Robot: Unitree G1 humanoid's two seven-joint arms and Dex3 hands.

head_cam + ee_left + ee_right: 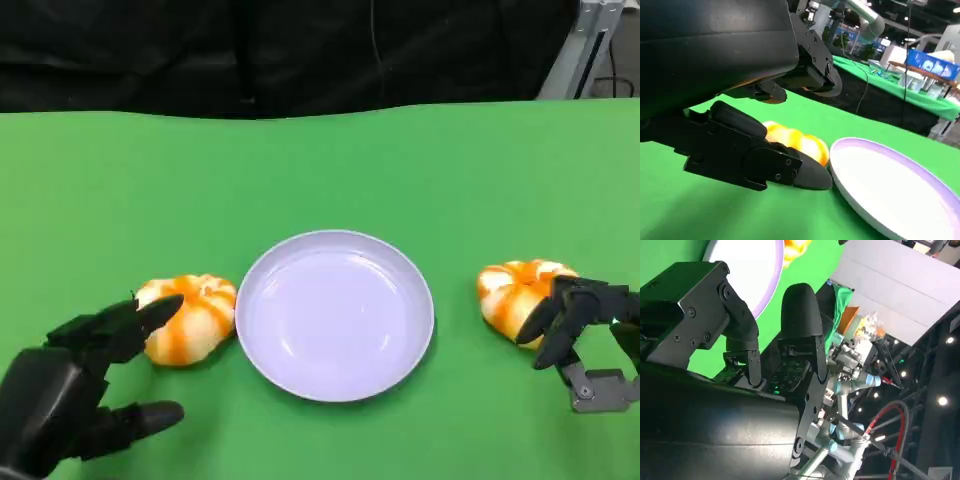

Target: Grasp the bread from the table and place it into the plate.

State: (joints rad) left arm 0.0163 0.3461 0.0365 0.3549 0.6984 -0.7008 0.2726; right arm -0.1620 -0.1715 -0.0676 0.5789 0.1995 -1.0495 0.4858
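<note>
My left hand (85, 385) sits nearest, low at the table's near edge, fingers apart and holding nothing; its upper fingertips (165, 310) reach to the near side of the left bread (190, 318), at or just short of its crust. In the left wrist view, that bread (795, 141) shows past my lower finger (765, 160), still resting on the green table (320, 170) and just beside the plate's rim (850, 145).

The plate (400, 290) lies in the middle, white and bare, with one bread on either side.

To the right, a second bread (512, 292) lies near the plate but apart from it. My right hand (585, 335) curves over its outer side, fingers closed together; whether they press on it yet I cannot tell.

I judge both buns light, soft and springy, with a glazed, slightly slick top. Squeezing hard would dent them. I would cup each across its widest part, fingers low on opposite flanks, and close only until it stops yielding.
</note>
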